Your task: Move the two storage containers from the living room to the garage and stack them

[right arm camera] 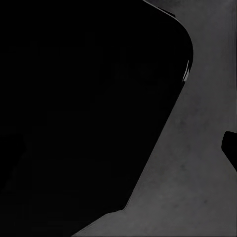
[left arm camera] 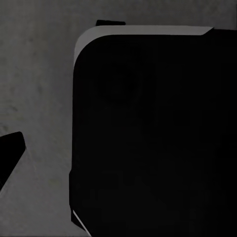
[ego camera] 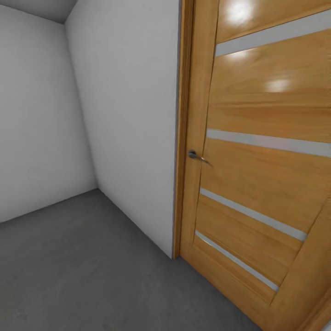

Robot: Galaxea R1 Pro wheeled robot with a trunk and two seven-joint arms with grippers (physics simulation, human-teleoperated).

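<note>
1. Wooden door (ego camera: pixel 262 151) with pale horizontal strips and a dark metal handle (ego camera: pixel 196 156), standing beside a white wall (ego camera: pixel 133 124).
2. Dark grey concrete floor (ego camera: pixel 82 266) stretching from the door's foot.
3. Black robot body (left arm camera: pixel 153 133) above that floor in both wrist views; cannot tell either gripper's opening or hold.

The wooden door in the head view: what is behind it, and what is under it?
The wooden door is shut, so what lies behind it is hidden. Under it runs the dark grey concrete floor; a white wall adjoins its frame.
</note>
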